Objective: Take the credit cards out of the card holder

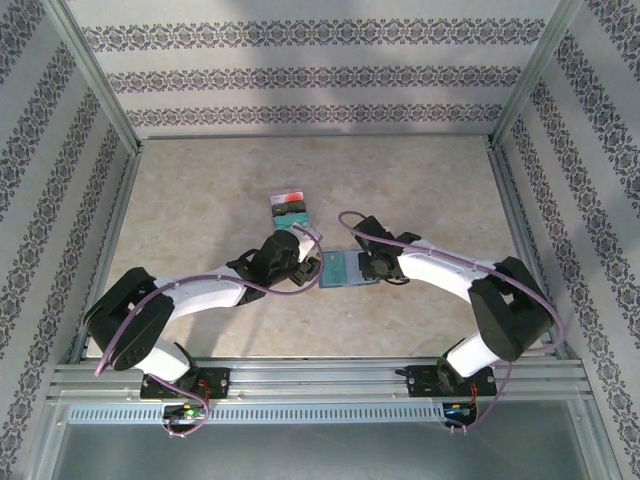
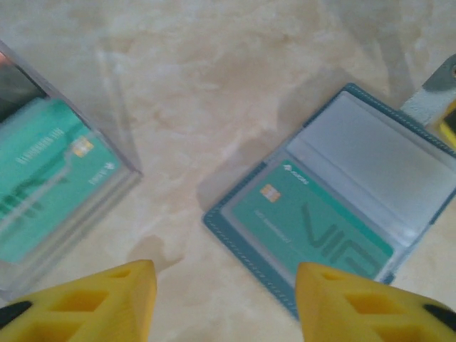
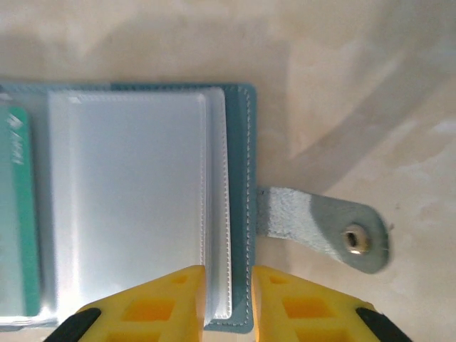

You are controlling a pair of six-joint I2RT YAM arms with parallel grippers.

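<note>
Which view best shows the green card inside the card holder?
Left wrist: the green card lies in the card holder, its face in plain view. Right wrist catches an edge sliver; top external shows a tiny teal patch.

Soft, even light; top view bright w/ faint shadows round the card holder [image 1: 340,270]. Left wrist pic hazy & low contrast, clear sleeve [image 2: 374,153] in the card holder glares pale. Right wrist sharper, soft shadow band upper right of it

Card holder [image 1: 338,270] open on table [image 1: 200,190] — credit cards [image 1: 288,208] lying just beyond, apart
</note>
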